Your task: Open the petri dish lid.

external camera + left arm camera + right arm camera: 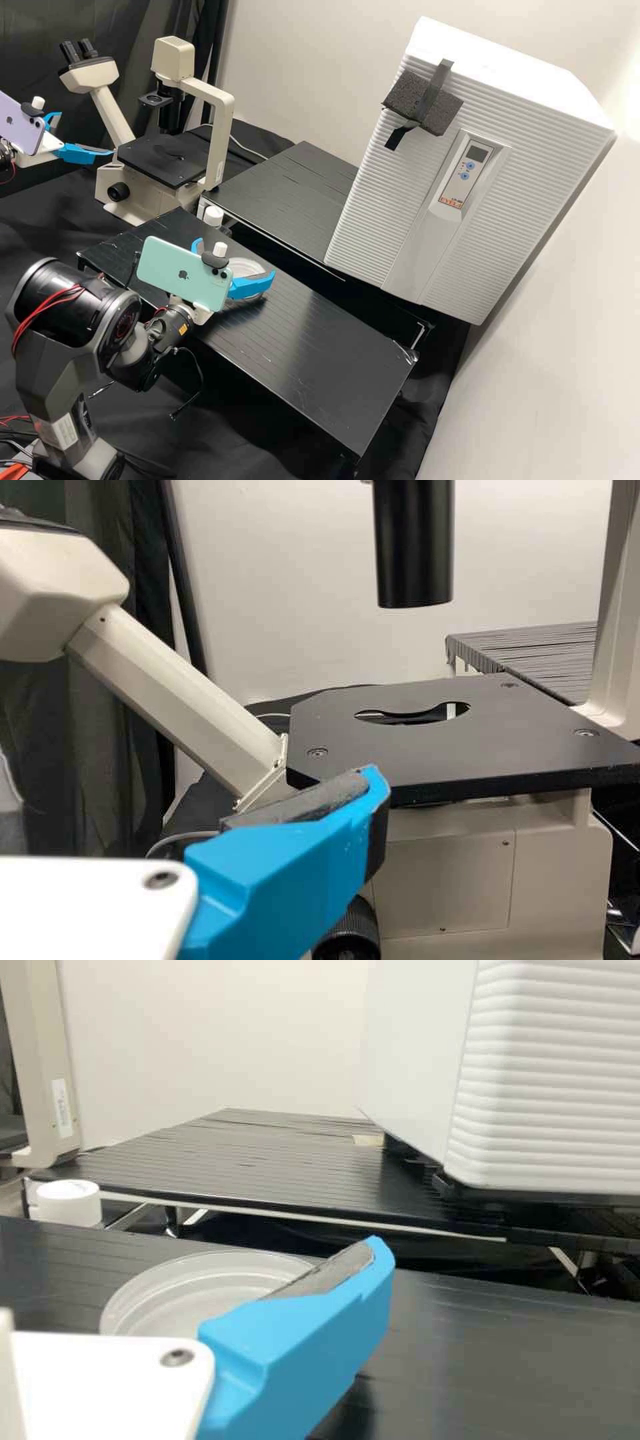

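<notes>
Okay, petri dish point(248, 268): set on the low black table point(320, 347), near its long edge facing the incubator point(373, 200), closer to the microscope end than to the far right corner.
Right gripper point(235, 258): held low over that same edge, its fingers spread pretty wide, nothing pinched.
Dish vs fingers: seen between the two blue fingers in the high view, partly covered by one; whether it's touched can't be told.
Left gripper point(85, 134): held up by the microscope point(217, 133), off the table's left corner, fingers spread too, with nothing held between them.
White-capped bottle point(213, 215): seen just past the long edge, near the microscope-side corner.
</notes>
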Controlling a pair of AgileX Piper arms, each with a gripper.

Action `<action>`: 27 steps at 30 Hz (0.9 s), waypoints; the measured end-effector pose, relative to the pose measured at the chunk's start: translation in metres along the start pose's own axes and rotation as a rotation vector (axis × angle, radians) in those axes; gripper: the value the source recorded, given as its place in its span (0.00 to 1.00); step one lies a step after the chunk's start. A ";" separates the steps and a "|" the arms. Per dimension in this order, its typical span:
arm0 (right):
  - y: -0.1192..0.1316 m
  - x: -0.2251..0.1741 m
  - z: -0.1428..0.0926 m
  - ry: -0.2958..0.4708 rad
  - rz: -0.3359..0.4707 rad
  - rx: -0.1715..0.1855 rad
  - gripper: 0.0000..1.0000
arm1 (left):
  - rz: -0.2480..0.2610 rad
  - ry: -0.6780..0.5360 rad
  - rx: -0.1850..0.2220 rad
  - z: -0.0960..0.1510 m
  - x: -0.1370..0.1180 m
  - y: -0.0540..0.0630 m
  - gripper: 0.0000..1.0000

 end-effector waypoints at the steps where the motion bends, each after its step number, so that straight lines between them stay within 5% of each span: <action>1: 0.000 0.000 0.000 0.000 0.000 0.000 1.00 | 0.000 0.000 0.000 0.000 0.000 0.000 1.00; 27: 0.010 -0.007 0.002 -0.022 0.061 0.002 1.00 | 0.000 0.000 0.000 0.000 0.000 0.000 1.00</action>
